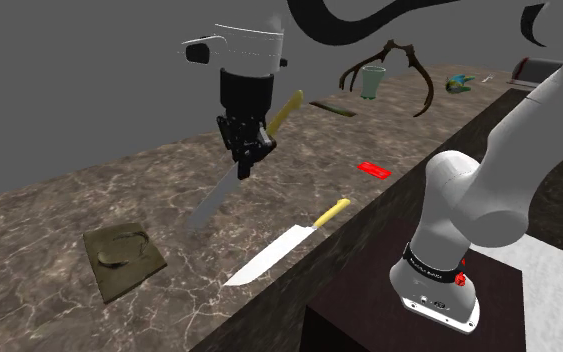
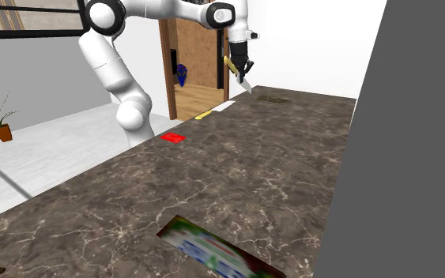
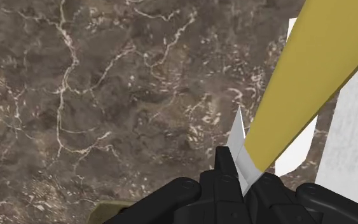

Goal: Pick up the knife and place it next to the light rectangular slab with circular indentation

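- Counter (image 1: 89, 190): dark brown marble with pale veining. It runs long and narrow across the shoulder view.
- Arm (image 1: 489, 170): white with dark joints. It rises from the stand (image 1: 439, 290) at the counter's near edge and reaches out over the surface.
- Slab (image 1: 122, 258): olive, rectangular, with a rounded hollow in its top. It lies flat on the counter at the shoulder view's lower left.
- Held knife (image 1: 217, 192): yellow handle, pale blade. It hangs aloft over the counter, tilted, with the handle up and the blade slanting down towards the slab. The tip is clear of the surface and short of the slab.
- Second knife (image 1: 281, 248): also yellow-handled. It lies flat by the counter's near edge, apart from the slab.
- Gripper (image 1: 249, 155): black, with its fingers clamped on the held knife where blade meets handle, as the wrist view confirms (image 3: 241, 181).
- Cup (image 1: 373, 82): pale green, upright, at the far end.
- Red card (image 1: 374, 169): flat, near the counter's edge beyond the second knife.
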`<action>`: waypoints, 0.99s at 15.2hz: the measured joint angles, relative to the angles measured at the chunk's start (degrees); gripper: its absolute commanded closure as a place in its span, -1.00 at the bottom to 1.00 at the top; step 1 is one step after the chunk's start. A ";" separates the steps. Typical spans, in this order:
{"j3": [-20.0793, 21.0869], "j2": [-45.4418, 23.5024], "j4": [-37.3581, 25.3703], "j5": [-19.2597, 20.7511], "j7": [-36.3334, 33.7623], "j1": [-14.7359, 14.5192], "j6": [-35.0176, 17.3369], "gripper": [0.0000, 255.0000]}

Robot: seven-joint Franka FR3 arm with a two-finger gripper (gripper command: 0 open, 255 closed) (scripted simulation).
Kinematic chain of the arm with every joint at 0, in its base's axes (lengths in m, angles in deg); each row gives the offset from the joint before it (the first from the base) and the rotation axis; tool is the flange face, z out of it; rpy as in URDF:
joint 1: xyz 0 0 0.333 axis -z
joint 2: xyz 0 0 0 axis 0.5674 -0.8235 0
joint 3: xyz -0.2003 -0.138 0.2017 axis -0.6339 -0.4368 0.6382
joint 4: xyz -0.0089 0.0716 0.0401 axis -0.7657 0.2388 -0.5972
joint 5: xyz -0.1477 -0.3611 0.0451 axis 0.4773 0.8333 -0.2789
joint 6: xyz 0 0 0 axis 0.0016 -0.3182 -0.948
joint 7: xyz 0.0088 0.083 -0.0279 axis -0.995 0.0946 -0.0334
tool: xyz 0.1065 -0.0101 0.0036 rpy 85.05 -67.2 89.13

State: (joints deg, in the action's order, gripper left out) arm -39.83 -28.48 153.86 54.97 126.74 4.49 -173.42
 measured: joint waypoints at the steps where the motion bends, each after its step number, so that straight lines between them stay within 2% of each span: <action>1: 0.82 -0.17 -0.07 -0.15 -1.13 -0.38 -0.19 1.00; 9: 9.30 -3.27 -3.87 -0.84 -12.97 -3.93 -0.27 1.00; 15: 10.90 -4.21 -1.11 -0.90 -14.85 -4.54 -4.04 1.00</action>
State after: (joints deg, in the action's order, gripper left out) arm -28.93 -32.69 152.75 54.07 111.89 -0.05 -177.46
